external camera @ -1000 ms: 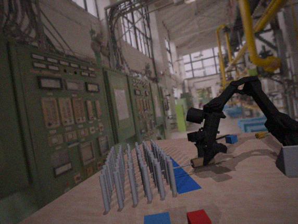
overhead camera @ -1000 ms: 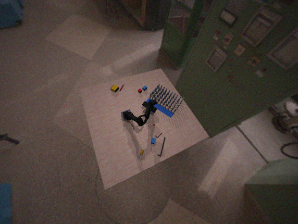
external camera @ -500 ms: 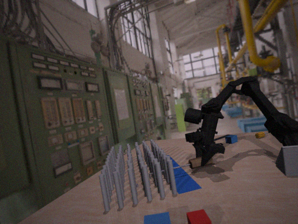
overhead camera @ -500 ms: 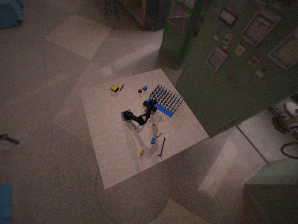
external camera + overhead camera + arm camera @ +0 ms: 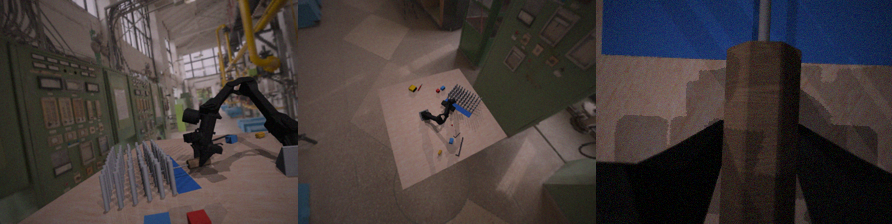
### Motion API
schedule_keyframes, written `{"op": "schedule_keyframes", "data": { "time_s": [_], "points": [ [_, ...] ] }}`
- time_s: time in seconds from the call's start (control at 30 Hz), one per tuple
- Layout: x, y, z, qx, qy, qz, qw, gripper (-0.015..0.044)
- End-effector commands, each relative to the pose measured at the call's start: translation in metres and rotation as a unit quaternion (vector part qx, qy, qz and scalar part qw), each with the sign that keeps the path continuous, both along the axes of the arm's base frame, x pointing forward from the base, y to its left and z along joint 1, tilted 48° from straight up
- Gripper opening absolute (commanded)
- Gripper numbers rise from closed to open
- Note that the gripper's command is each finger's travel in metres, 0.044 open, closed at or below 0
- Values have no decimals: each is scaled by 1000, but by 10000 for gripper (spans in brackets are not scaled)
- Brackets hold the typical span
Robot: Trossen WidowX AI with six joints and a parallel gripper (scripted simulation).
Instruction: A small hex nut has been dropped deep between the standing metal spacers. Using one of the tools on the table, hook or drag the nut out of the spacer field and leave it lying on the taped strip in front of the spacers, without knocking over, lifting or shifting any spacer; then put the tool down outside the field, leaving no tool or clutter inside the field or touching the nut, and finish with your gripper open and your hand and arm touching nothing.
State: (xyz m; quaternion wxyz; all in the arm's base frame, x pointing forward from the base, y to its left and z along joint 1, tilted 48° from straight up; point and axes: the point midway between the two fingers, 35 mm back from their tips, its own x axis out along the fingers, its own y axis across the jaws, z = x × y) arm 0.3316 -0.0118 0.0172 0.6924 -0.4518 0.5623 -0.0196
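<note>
My gripper (image 5: 451, 103) (image 5: 202, 162) (image 5: 758, 129) is shut on the wooden hexagonal handle (image 5: 193, 163) (image 5: 761, 100) of a tool, low over the table. The tool's thin metal shaft (image 5: 180, 166) (image 5: 764, 20) reaches across the blue taped strip (image 5: 462, 110) (image 5: 185, 183) (image 5: 671, 25) toward the front row of the grey standing spacers (image 5: 464, 97) (image 5: 135, 169). All the spacers that I can see stand upright. The hex nut is not visible in any view.
A long black L-shaped rod (image 5: 460, 147) and a small black hook (image 5: 456, 135) lie front right, with a blue cube (image 5: 451, 140) (image 5: 231, 138) and a yellow piece (image 5: 439, 152). A yellow block (image 5: 412, 88), red pen (image 5: 419, 87), red cube (image 5: 437, 90) (image 5: 199, 216) and blue cube (image 5: 442, 87) lie at the back. A green cabinet (image 5: 527, 65) stands behind the spacers.
</note>
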Motion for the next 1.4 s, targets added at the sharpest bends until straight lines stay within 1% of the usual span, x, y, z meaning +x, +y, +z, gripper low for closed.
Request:
{"op": "schedule_keyframes", "data": {
  "time_s": [0.0, 1.37],
  "points": [
    [5, 2, 2, 0, -7, -1, 1000, 0],
    [27, 11, -7, 1, -8, -1, 1000, 0]
  ]
}}
